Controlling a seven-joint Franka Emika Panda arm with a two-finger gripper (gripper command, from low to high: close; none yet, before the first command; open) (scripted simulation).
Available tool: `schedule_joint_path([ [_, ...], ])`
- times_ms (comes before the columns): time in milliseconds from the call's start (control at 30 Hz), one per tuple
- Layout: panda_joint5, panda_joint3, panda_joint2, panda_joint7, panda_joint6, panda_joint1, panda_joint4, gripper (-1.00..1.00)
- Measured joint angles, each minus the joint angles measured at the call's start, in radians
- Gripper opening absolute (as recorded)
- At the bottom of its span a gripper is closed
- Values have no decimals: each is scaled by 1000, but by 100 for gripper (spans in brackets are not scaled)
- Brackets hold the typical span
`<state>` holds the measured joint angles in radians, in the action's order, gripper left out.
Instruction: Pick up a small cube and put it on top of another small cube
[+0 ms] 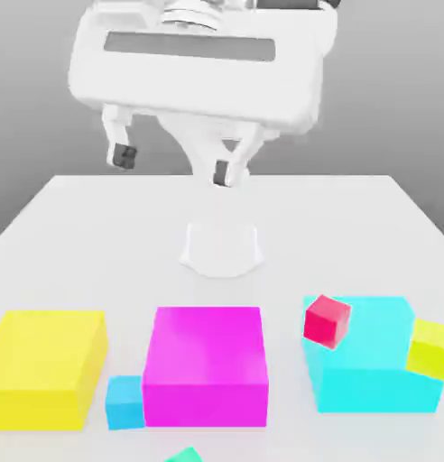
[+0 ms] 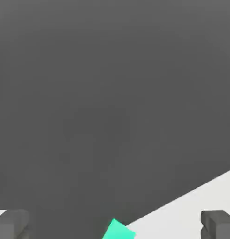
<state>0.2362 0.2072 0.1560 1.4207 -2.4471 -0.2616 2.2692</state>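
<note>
The small green cube [image 1: 183,456] lies at the near edge of the white table, cut off by the exterior view's lower border, just in front of the magenta block. In the hand view a green cube [image 2: 118,230] sits at the table's edge, between my two fingers [image 2: 11,225]. The small sky-blue cube [image 1: 124,402] rests on the table between the yellow and magenta blocks, touching the magenta one. My gripper [image 1: 176,163] hangs high above the near part of the table, open, with nothing between its fingers.
A big yellow block [image 1: 45,365], a big magenta block [image 1: 206,365] and a big cyan block [image 1: 374,356] stand in a row near the front. A small red cube [image 1: 327,319] and a yellow-green cube [image 1: 430,347] lean on the cyan block. A white round base [image 1: 221,248] sits mid-table.
</note>
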Motion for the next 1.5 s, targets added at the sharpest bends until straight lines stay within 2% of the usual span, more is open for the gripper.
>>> schedule_joint_path([
  [233,41,-8,-245,209,-67,-21,-9,0],
  [367,13,-22,-375,293,-113,-14,-12,0],
  [533,-66,-16,-526,363,-179,-22,-15,0],
  [667,-43,-50,-670,400,-283,4,-43,0],
  [700,-36,-57,-693,406,-301,9,-48,-100],
  [900,-33,-61,-705,409,-312,12,-50,-100],
  [1067,-83,-21,-563,377,-204,-20,-15,-100],
  [1300,-209,-73,-333,563,-179,-77,182,-100],
  [1433,-231,-118,-211,724,-184,-127,306,-100],
  [1500,-224,-125,-224,764,-221,-133,327,-100],
])
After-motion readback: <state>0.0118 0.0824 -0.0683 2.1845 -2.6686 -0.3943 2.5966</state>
